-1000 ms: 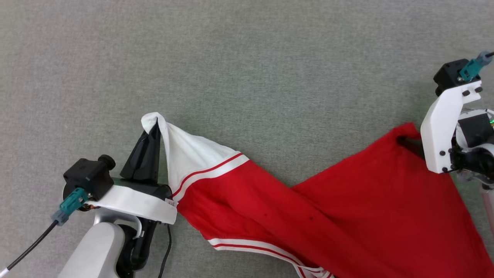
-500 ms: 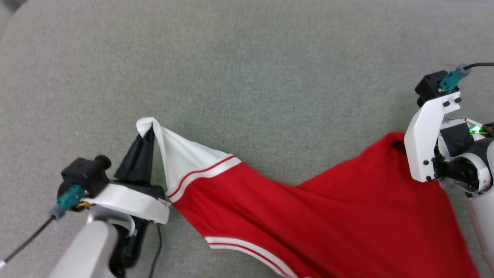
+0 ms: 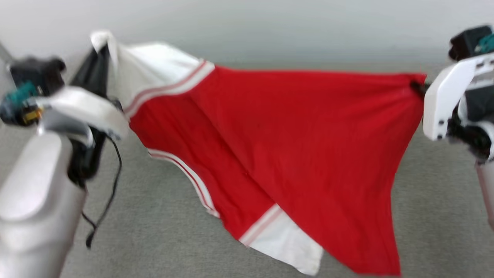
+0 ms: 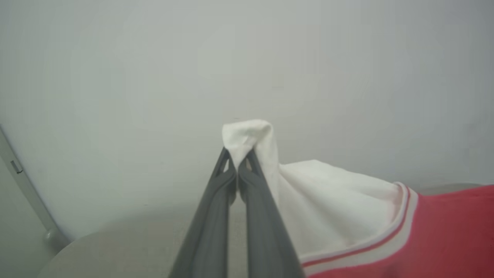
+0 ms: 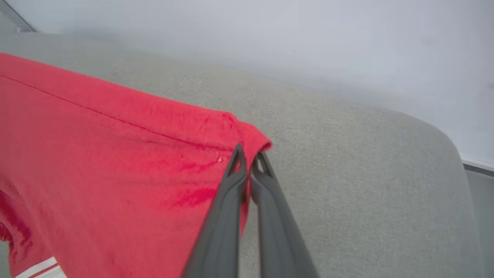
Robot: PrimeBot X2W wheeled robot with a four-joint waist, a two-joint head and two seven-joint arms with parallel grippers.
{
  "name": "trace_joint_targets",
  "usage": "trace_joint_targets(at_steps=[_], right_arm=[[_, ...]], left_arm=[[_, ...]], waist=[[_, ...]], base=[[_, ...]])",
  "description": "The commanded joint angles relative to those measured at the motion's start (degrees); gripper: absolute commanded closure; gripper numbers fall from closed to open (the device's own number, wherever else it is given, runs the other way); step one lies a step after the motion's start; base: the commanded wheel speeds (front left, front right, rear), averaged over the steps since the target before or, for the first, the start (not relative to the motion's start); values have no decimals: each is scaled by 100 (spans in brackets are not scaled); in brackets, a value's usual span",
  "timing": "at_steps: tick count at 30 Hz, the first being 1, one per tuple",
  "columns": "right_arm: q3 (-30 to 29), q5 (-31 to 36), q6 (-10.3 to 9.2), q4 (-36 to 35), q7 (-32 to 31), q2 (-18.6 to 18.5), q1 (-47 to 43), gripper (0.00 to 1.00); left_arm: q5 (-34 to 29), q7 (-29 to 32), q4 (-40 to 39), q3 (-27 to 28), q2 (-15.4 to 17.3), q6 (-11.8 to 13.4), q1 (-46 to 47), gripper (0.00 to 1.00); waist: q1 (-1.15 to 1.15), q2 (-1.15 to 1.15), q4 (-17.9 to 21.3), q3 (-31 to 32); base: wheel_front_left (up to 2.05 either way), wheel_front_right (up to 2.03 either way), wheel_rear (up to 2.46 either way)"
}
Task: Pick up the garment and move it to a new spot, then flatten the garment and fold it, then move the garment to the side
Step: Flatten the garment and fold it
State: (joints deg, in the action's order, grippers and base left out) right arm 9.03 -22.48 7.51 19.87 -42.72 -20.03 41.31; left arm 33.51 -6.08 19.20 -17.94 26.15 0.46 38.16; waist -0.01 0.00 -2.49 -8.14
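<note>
Holding the garment (image 3: 278, 131) stretched in mid-air, red body and white sleeves sagging toward the grey fabric surface (image 3: 154, 220); possibly touching it at the lowest point, too blurred to tell. Pinched at a white sleeve tip by the left gripper (image 4: 237, 155), at a red corner by the right gripper (image 5: 249, 153), both closed tight.

The head camera looked forward and down across a grey woven-fabric surface (image 3: 154, 216) toward a pale plain wall (image 3: 270, 19). The wrist cameras peered closely along the left gripper (image 4: 237, 160) and right gripper (image 5: 249, 154) toward that wall. All three shared the red white-sleeved jersey T-shirt (image 3: 289, 135).
</note>
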Motion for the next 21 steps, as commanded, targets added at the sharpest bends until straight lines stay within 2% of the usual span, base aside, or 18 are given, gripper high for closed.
trace_joint_targets(at_steps=[1, 8, 9, 15, 21], right_arm=[[-55, 52, -4, 136, 143, 18, 232, 100], [-230, 326, -5, 582, 878, 110, 1412, 100], [-230, 326, -5, 582, 878, 110, 1412, 100], [-421, 667, -7, 734, 1543, 207, 2566, 100], [-607, 1042, -8, 724, 2117, 277, 3712, 100]], left_arm=[[-17, 18, 280, 23, -21, -57, 404, 100], [-172, -5, 1488, 32, 35, -305, 2173, 100], [-172, -5, 1488, 32, 35, -305, 2173, 100], [-354, -243, 1948, 124, 232, -409, 3664, 100], [-545, -269, 1974, 142, 491, -470, 5021, 100]], waist=[[1, 0, 187, 124], [1, 0, 430, -323], [1, 0, 430, -323], [1, 0, 602, -1030], [1, 0, 721, -1869]], base=[[0, 0, 0], [0, 0, 0], [0, 0, 0], [0, 0, 0], [0, 0, 0]])
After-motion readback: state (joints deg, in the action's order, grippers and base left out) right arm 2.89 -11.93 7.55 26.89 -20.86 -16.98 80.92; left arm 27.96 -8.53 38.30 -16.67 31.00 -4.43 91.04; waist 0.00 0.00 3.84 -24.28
